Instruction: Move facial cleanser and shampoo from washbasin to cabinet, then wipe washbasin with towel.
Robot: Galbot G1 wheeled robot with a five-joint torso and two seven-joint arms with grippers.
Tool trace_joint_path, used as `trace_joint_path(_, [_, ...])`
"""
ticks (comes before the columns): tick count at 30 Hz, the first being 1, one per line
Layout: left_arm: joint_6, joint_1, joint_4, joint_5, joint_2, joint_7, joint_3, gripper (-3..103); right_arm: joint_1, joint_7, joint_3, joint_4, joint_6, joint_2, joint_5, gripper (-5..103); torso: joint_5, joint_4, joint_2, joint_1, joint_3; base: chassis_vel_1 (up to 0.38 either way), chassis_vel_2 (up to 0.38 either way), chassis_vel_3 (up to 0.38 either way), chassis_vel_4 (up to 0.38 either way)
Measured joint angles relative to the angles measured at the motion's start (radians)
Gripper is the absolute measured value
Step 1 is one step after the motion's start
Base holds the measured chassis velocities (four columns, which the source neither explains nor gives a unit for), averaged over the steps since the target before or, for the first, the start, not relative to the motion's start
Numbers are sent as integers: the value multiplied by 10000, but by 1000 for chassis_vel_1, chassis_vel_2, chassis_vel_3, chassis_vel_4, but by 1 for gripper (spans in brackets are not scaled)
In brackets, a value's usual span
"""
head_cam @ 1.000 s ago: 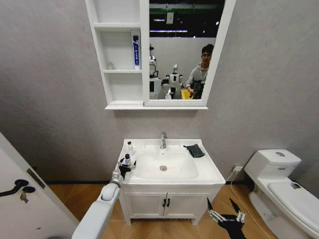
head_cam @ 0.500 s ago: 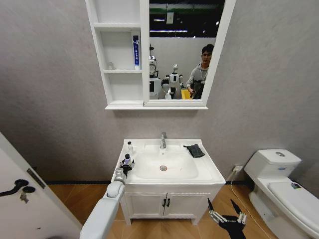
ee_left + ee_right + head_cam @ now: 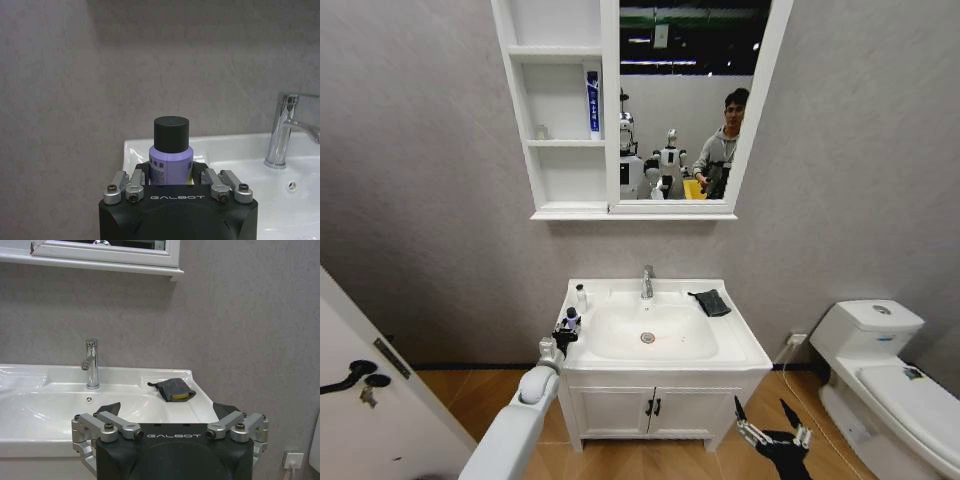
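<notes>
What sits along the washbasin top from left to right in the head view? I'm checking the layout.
Left tool shut on the purple bottle → small white bottle → chrome tap → dark towel.

2 bottles [image 3: 568, 319], 1 towel [image 3: 712, 302], 1 tap [image 3: 647, 283].

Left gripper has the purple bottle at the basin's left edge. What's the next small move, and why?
Probably lift straight up. The left gripper is shut on the purple bottle low over the washbasin, and the cabinet shelves sit well above it. The right gripper is parked open below.
</notes>
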Motion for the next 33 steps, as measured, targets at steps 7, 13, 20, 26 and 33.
trace_joint_path(7, [1757,-923,-3533,-2746,2744,-663,-190,43,250,-9,-191,-65,-153,64,62,100,6,-2,2,-1,-2,0,0,0,0])
trace_joint_path(13, [3172,-4440,-3762,-5617,4278,-2241,1337,43,500,-46,-280,-237,-160,179,39,100,4,-3,1,0,0,0,0,0,0])
trace_joint_path(20, [3751,-8159,-1596,-6431,3809,-2608,3119,43,548,-53,-229,-293,-165,209,45,100,10,-4,1,-1,0,0,0,0,0])
trace_joint_path(26, [4090,-10878,1623,-5816,2233,-2337,4184,43,532,-58,-134,-294,-177,257,105,100,13,-6,0,2,2,0,0,0,0])
trace_joint_path(33, [4469,-11969,4142,-4767,1127,-1955,4431,43,596,-57,-78,-354,-197,215,289,100,7,1,-1,1,2,0,0,0,0])
